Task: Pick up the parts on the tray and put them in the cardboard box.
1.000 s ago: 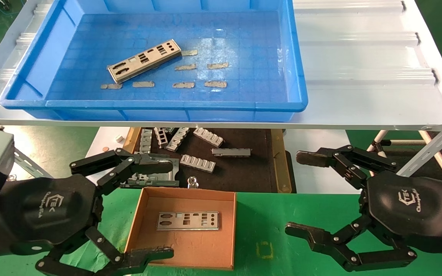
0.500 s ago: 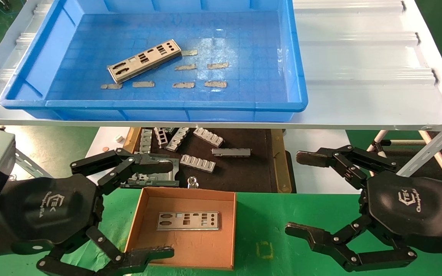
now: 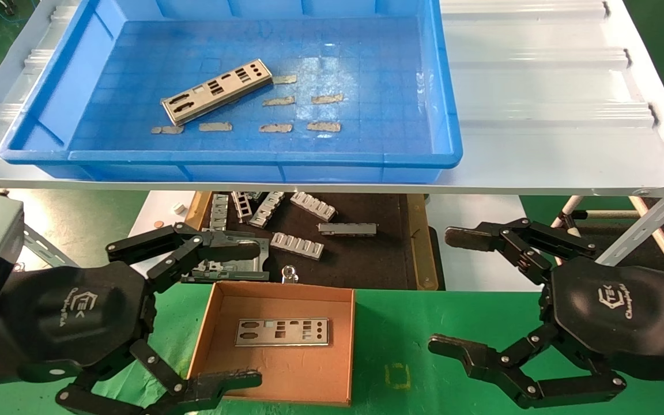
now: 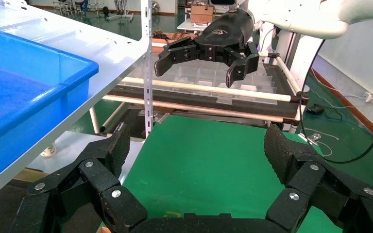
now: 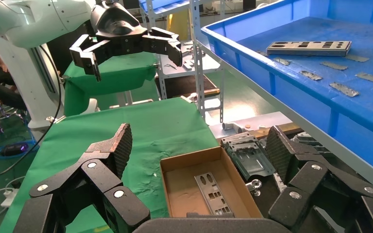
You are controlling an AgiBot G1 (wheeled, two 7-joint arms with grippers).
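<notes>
One silver part (image 3: 217, 91) lies tilted on the floor of the blue tray (image 3: 49, 98), up on the white shelf. It also shows in the right wrist view as the part (image 5: 308, 47) in the tray (image 5: 291, 92). Another part (image 3: 282, 332) lies flat in the cardboard box (image 3: 286, 297) on the green table, seen too as the part (image 5: 213, 194) in the box (image 5: 189, 164). My left gripper (image 3: 251, 316) hangs open at the box's left side, holding nothing. My right gripper (image 3: 446, 290) is open and empty to the right of the box.
Grey ribbed brackets (image 3: 297, 245) and a flat metal frame (image 3: 234, 268) lie on the dark mat (image 3: 361, 259) behind the box, under the shelf. The white shelf (image 3: 539, 115) overhangs that area. Several tape scraps (image 3: 275, 128) are stuck to the tray floor.
</notes>
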